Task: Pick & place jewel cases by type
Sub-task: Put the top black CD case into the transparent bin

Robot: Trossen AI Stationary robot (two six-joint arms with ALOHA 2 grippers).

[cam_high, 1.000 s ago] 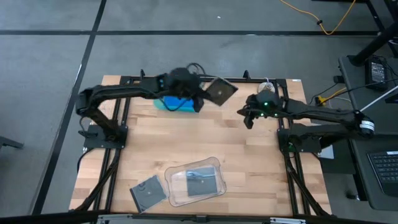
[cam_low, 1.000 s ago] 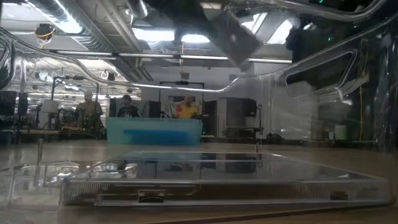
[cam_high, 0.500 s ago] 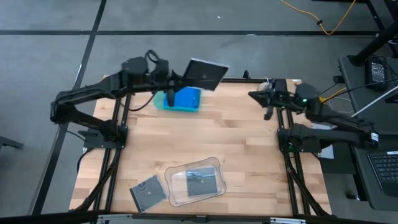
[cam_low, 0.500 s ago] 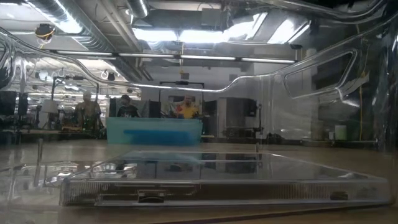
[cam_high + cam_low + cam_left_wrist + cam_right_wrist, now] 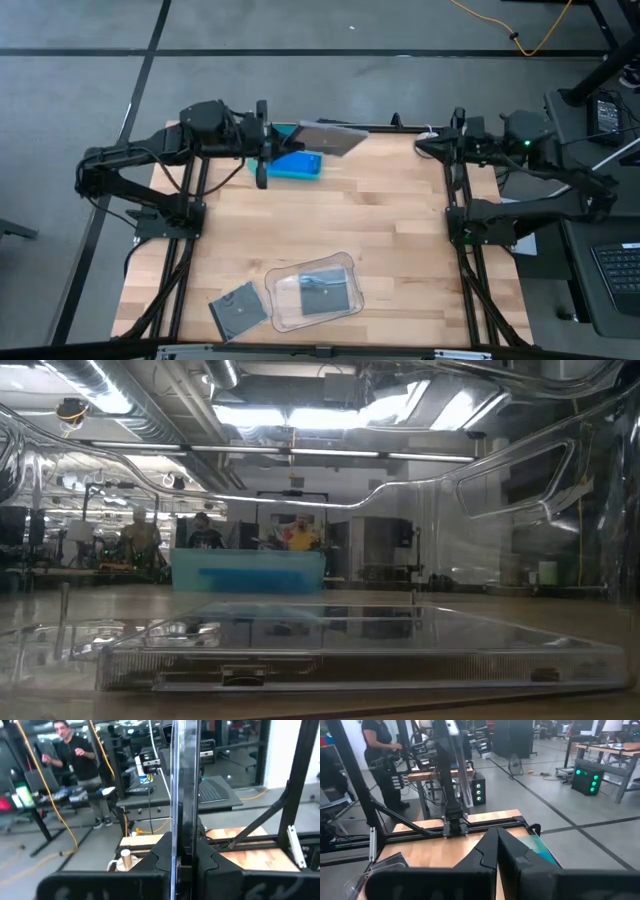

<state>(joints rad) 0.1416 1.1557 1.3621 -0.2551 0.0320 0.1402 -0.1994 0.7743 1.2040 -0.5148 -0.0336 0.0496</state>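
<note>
Left gripper [image 5: 268,143] jaws clench a thin, flat, seemingly clear-covered jewel case [image 5: 330,138]; right gripper [image 5: 425,147] clenched, empty.

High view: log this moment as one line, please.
left hand: shut on dark jewel case, above teal tray | right hand: shut, empty, table's far right edge | clear tray: one dark case inside

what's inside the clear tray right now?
One dark jewel case lies flat inside the clear tray. Whether anything sits under that case can't be seen. Another dark case lies outside, beside it.
</note>
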